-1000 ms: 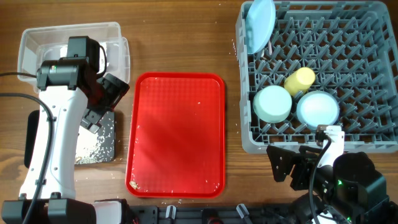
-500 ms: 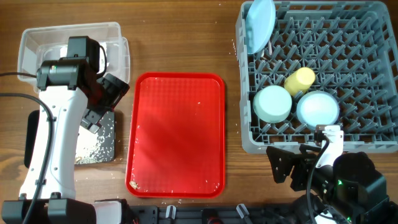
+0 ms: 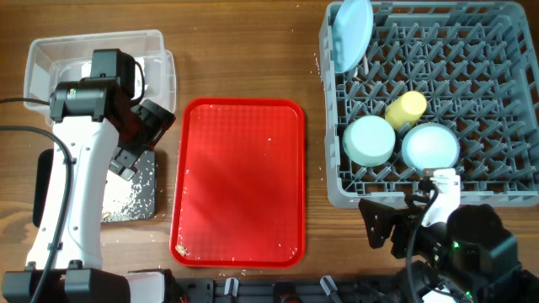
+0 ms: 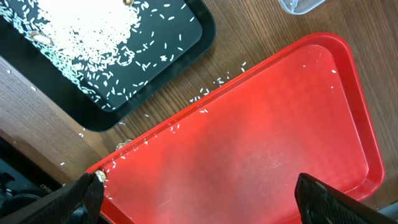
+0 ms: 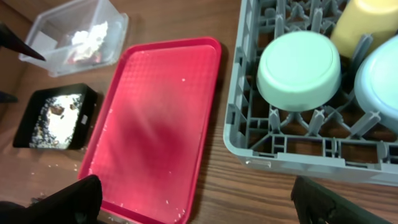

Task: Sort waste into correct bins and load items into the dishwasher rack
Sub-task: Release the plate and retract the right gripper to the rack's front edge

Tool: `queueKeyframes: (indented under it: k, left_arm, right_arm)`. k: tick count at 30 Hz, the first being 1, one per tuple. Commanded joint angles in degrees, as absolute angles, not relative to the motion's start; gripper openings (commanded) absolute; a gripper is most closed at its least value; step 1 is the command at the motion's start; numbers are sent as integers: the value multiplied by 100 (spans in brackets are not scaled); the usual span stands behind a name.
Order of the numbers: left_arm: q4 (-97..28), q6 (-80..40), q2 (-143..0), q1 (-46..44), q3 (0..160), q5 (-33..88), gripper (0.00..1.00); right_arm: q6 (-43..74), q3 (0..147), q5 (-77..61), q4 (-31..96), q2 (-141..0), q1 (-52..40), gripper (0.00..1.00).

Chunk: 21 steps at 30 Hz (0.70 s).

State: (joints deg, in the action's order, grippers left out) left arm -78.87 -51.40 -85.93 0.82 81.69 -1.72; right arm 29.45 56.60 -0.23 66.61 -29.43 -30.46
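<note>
Mid-frame, the red tray (image 3: 237, 181) lies almost bare — free passage; mint green bowl (image 3: 370, 140), light blue bowl (image 3: 429, 147) and yellow cup (image 3: 406, 108) block the rack (image 3: 480, 76) at its lower left.

From high up, my top camera looks straight down on the red tray (image 3: 238, 181). My left wrist camera sits close above it. My right one looks slanting from the rack (image 5: 236, 106) side. All 3 share it.

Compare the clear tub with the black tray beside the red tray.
The clear tub is see-through and tall-walled; the black tray is opaque and shallow. The clear tub holds a crumpled white wrapper; the black tray holds scattered rice. Both are rectangular and sit left of the red tray.
</note>
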Motion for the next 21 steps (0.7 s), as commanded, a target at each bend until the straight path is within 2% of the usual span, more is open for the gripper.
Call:
queueKeyframes:
  k: [1, 6, 21]
  left_arm:
    - [-7891, -5190, -8549, 113, 8176, -266, 100]
    - [-7891, -5190, -8549, 113, 8176, -266, 100]
    - [-7894, -5190, -8549, 113, 8176, -266, 100]
  right_arm:
    - [2858, 5297, -27, 6449, -2668, -3074, 100]
    - [2836, 5002, -1, 5892, -2550, -3074, 100]
    - [2143, 4976, 14, 5730, -2311, -3070, 100]
